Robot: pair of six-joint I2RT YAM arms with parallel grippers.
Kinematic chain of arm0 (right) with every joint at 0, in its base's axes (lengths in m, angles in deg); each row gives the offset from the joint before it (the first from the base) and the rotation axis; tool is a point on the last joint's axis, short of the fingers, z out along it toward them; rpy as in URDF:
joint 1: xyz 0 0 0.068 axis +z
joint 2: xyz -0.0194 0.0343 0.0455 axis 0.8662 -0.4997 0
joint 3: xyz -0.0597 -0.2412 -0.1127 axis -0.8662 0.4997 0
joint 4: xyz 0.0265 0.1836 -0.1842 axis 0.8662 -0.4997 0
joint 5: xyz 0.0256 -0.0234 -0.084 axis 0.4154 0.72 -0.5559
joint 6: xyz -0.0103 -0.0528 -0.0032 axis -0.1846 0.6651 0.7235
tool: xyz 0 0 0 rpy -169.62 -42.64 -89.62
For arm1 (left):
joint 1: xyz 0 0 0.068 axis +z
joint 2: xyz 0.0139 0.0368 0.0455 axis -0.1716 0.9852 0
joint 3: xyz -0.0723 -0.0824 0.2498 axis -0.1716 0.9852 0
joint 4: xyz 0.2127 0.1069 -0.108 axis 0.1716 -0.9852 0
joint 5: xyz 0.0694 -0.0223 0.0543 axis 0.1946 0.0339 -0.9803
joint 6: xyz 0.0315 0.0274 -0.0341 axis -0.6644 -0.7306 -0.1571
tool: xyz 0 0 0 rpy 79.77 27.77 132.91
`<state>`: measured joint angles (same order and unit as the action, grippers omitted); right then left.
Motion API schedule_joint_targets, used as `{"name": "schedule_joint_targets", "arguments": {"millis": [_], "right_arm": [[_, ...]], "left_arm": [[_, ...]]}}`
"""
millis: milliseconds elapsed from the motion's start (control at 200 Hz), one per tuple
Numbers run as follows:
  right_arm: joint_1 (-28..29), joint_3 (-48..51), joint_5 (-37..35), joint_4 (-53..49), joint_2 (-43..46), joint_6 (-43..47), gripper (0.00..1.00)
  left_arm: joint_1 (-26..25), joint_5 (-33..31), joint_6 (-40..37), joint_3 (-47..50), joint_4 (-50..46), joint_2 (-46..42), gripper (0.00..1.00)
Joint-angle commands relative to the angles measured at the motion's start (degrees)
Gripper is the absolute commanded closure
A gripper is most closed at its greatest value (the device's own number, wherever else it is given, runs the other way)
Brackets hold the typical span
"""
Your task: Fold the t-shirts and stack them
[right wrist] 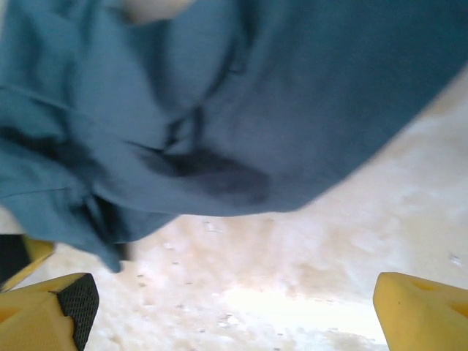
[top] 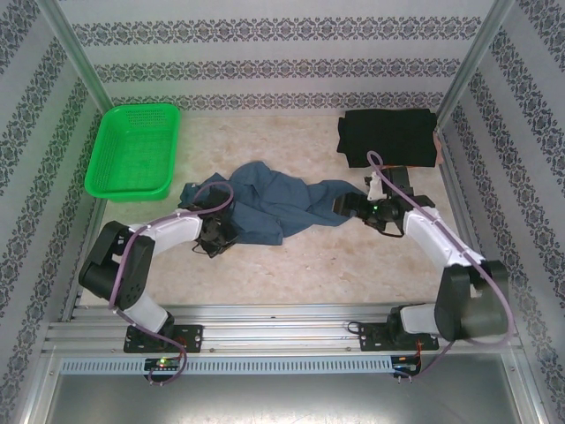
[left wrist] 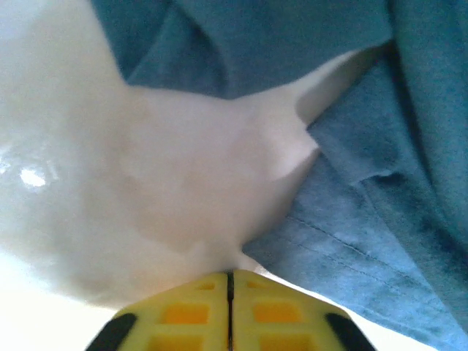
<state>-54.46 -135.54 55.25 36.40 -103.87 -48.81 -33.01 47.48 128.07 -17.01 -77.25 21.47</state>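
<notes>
Jaws of the left gripper [left wrist: 229, 276] were pressed shut at the hem of the crumpled blue shirt [top: 274, 201] at the table's [top: 335, 265] centre, the right gripper [right wrist: 234, 307] gaped wide at its three o'clock end, the folded black shirt [top: 388, 137] lay at one o'clock, and the green basket [top: 132, 150] at ten.

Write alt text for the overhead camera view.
A crumpled slate-blue cloth t-shirt lies on the pale table between two robot arms, the left hand at its left edge and the right hand at its right end. A folded black t-shirt sits at the far right, and a bright green plastic lattice basket at the far left.
</notes>
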Motion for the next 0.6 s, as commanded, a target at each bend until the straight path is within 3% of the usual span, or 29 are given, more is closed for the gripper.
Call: {"name": "schedule_joint_targets", "arguments": {"millis": [0, 140, 365, 595], "right_arm": [[-0.39, -3.25, -2.74, -5.32, -6.65, 1.76, 0.06], [-1.43, -5.50, -7.87, -4.58, -13.01, 0.82, 0.08], [-2.13, -10.54, -5.99, -0.75, -19.06, -0.45, 0.10], [-2.73, -11.54, -5.78, -1.71, -19.81, 0.28, 0.11]], "left_arm": [[0.11, -3.26, -3.76, -2.72, 17.06, 3.69, 1.00], [0.06, -5.14, -6.44, -4.25, 13.45, -0.57, 1.00], [0.20, -6.01, -6.57, -2.15, 11.88, -6.44, 1.00], [0.43, -3.81, -4.11, 1.66, 12.25, -8.87, 1.00]]}}
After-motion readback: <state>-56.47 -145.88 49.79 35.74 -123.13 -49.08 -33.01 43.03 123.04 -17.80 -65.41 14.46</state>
